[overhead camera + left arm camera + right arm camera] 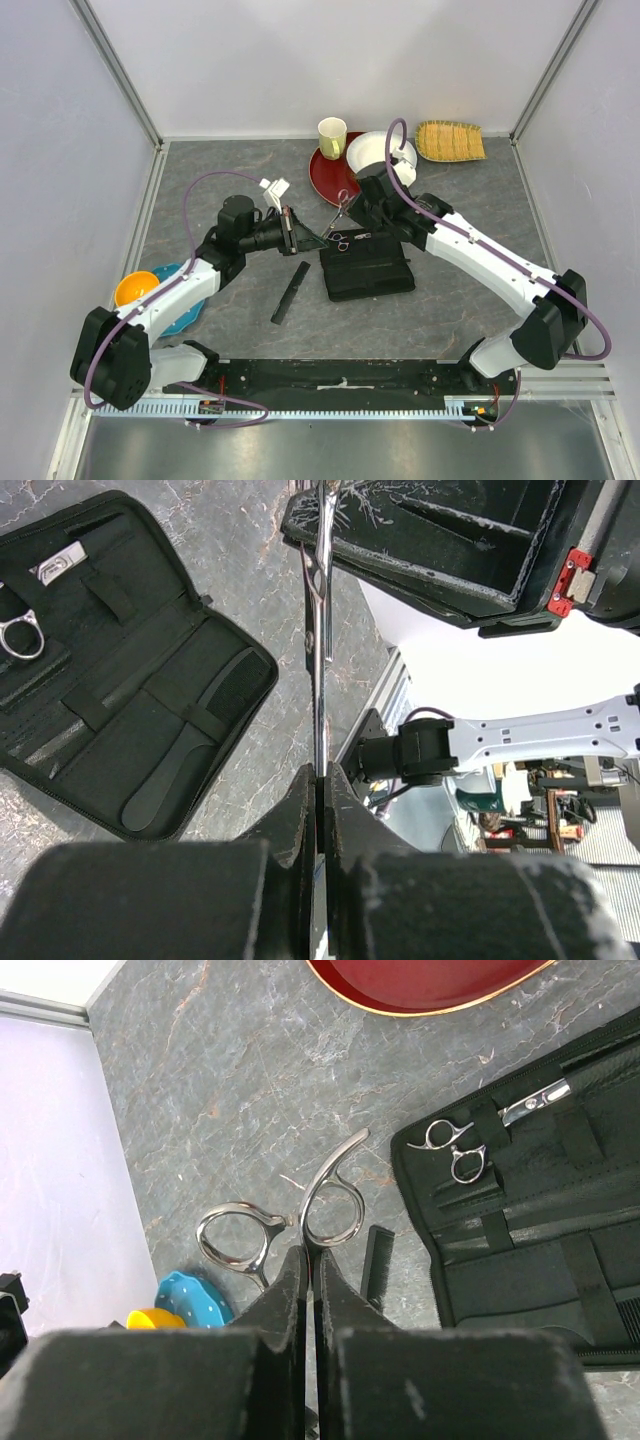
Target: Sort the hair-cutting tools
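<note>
Left gripper (320, 780): nearest the left wrist camera, its two fingers pressed together on a thin blade, with no gap showing between them.
Right gripper (308, 1265): also closed tight, clamped on the shank just below one finger ring. The other ring hangs free to the left of the fingers.
Held scissors (337, 217): in the air between the two grippers, just beyond the far left corner of the case, with the blade end in the left gripper and the ring end in the right.
Case (365, 265): open flat on the table (230, 170) between the arms.
Second scissors (458, 1146): already strapped into the case near its upper edge.
Thick comb (175, 755): lying in a pocket of the case.
Flat comb (291, 292): loose on the table, just left of the case.
Step in hand: it looks like a pass from one arm to the other, with neither side released.
Risk, tug: if one arm pulls away while both clamp, the slim blade may slide out or twist.
Risk, hinge: only one ring is held, so the free half could swing open and catch a strap.
Risk, drop: if both let go together, the scissors would fall to the table beside the case.
</note>
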Tool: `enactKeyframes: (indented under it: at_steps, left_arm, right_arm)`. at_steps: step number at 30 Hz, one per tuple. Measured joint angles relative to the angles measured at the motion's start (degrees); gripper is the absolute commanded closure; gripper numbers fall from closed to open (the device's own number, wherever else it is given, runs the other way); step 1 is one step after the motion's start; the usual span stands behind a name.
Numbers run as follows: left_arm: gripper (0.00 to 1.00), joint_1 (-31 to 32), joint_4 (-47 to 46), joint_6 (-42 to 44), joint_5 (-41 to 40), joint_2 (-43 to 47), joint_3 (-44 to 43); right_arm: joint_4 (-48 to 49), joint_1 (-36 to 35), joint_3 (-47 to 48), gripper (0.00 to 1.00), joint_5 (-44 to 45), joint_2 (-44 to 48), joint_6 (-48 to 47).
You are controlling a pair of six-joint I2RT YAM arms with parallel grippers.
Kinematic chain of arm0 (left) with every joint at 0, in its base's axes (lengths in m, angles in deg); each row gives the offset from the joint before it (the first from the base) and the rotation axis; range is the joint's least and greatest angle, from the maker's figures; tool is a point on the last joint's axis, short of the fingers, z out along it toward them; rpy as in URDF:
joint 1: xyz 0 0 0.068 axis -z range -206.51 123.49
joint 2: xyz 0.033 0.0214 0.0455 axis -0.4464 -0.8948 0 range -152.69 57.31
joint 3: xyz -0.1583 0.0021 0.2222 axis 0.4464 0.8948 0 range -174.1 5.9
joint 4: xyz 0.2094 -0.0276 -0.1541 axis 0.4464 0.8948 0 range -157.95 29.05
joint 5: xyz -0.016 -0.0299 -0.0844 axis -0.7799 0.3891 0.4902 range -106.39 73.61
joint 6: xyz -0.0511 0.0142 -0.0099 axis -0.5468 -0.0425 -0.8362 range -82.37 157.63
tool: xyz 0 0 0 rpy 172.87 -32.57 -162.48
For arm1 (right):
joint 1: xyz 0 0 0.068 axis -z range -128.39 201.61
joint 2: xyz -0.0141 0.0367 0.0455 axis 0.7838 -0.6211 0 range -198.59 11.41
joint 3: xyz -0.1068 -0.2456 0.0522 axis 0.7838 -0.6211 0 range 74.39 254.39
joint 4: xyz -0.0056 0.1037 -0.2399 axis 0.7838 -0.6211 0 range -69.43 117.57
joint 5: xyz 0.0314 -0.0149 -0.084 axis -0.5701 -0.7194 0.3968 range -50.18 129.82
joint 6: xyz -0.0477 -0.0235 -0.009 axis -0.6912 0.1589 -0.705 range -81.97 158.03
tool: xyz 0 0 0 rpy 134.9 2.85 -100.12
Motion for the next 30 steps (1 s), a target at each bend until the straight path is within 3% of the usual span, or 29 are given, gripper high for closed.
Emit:
enactKeyframes:
  at_steps: [1,3,6,17,30]
  left_arm:
    - [0.65,-0.02,0.07,0.00,-0.02,0.00,-0.02]
    - [0.50,-0.02,0.85,0.13,-0.13,0.00,-0.39]
    - [0.42,0.00,3.02,0.35,-1.49,0.00,-2.19]
    - [0.41,-0.02,13.35,2.73,-13.75,-1.25,-5.29]
    - [0.43,-0.02,16.50,1.81,-14.64,-22.40,-9.18]
  right_arm:
    - [0.17,0.04,-0.09,1.00,-0.09,0.00,0.02]
    - [0.50,0.09,-0.44,1.00,-0.15,0.00,0.00]
    - [0.72,0.87,-1.92,1.00,-0.13,0.11,-0.04]
    - [-0.04,10.91,-16.46,1.00,3.34,6.86,1.36]
    - [1.20,20.59,-24.85,1.00,8.94,6.21,4.74]
